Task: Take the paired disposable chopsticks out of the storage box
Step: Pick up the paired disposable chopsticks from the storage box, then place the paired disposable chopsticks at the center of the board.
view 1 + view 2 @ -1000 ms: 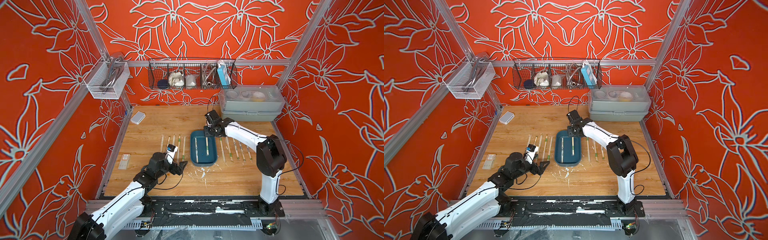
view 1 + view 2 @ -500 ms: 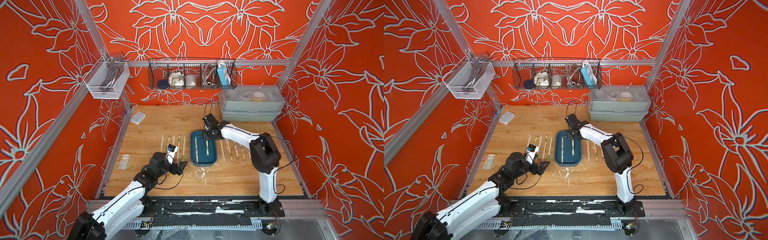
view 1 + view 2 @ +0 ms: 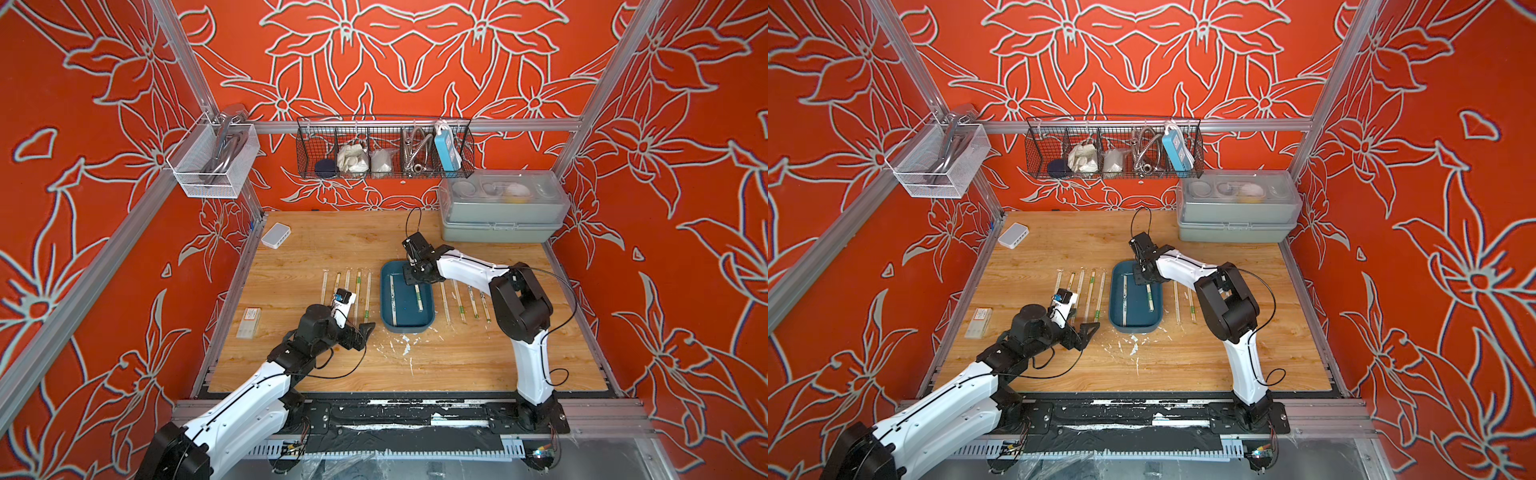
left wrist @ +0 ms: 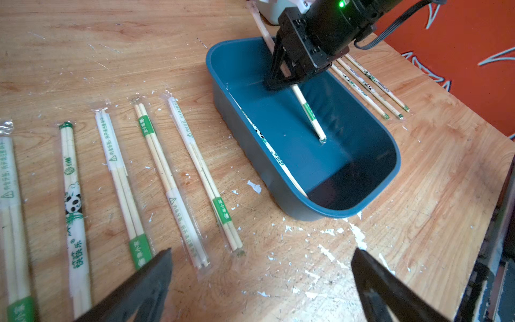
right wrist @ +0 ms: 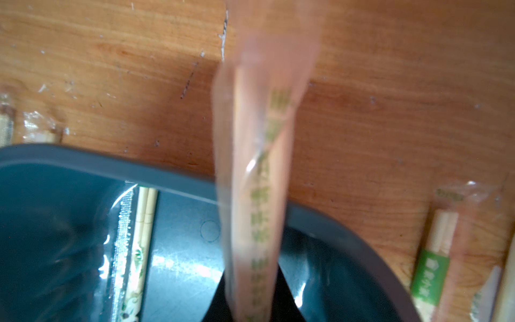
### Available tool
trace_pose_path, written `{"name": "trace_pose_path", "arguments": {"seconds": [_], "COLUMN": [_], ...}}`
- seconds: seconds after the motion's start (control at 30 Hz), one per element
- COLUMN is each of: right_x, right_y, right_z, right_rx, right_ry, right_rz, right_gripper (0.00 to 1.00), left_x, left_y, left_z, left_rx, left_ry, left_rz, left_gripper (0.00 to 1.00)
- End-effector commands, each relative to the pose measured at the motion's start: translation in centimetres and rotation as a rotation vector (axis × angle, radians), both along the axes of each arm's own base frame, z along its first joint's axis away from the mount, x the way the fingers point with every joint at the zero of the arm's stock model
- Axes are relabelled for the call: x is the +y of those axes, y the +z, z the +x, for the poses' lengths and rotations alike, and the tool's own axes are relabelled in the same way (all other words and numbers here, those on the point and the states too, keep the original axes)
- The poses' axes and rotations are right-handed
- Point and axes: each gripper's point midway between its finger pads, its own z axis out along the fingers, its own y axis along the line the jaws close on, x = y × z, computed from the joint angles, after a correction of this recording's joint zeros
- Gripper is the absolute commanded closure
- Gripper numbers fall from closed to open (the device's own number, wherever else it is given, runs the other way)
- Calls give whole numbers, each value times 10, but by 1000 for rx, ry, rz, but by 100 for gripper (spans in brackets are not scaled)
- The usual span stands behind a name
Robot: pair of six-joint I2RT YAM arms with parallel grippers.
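Teal plastic storage box (image 3: 409, 329) at the centre of the wooden tabletop (image 3: 332, 241), with chopstick pairs laid out on either side. Ten pairs lie outside the box, all roughly parallel to its long walls: five sleeved pairs (image 3: 368, 297) in a row on the left arm's side and five more pairs (image 3: 459, 299) on the right arm's side. Two pairs are inside. The second pair (image 4: 267, 142) lies flat on the floor, close along the wall nearer the left arm, untouched. The held pair (image 4: 308, 111) is tilted, its near end touching the box floor and its far end projecting above the far rim. The right gripper (image 4: 284, 80) is closed on this pair towards its far end; in the right wrist view the same pair runs straight out from between the fingers. The left gripper (image 4: 262, 253) hovers near the box's near corner, beside the near ends of the five-pair row, fingers spread wide and holding nothing. Judged stage: late. Ten of the twelve visible pairs are out, one is gripped and not yet clear of the box, and one is left to fetch
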Motion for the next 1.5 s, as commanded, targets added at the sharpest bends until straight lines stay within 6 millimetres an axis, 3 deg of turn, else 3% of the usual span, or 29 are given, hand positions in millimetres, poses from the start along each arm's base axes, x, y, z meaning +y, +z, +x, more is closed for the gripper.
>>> {"name": "trace_pose_path", "arguments": {"seconds": [0.0, 0.17, 0.4, 0.53, 0.6, 0.73, 0.87, 0.97, 1.23, 1.47], "right_x": [6, 9, 6, -20, -49, -129, -215, -255, -304, -318], "right_y": [21, 42, 109, 141, 147, 141, 122, 103, 70, 25], "right_z": [-1, -4, -11, -14, -13, -10, -12, -17, -2, -6], "right_rx": [-27, -37, -99, -121, -99, -67, -40, 3, -5, 113], "right_ry": [2, 3, 2, -2, -9, -53, -133, -170, -220, -169], "right_rz": [21, 58, 128, 107, 48, -143, -369, -437, -413, -398], "right_gripper": [91, 96, 97, 96, 96, 96, 97, 96, 99, 99], "left_x": [-4, -4, -3, -2, -2, -2, -1, 0, 0, 0], "left_y": [13, 13, 15, 15, 15, 16, 17, 17, 17, 17], "left_z": [5, 5, 5, 5, 5, 5, 4, 5, 4, 4], "left_rx": [-34, -33, -40, -45, -47, -47, -50, -53, -60, -64], "left_ry": [-7, -6, -2, 5, 7, 8, 9, 14, 11, 11], "left_rz": [-11, -11, -14, -15, -16, -19, -18, -15, -16, -17], "left_gripper": [0, 0, 0, 0, 0, 0, 0, 0, 0, 0]}}
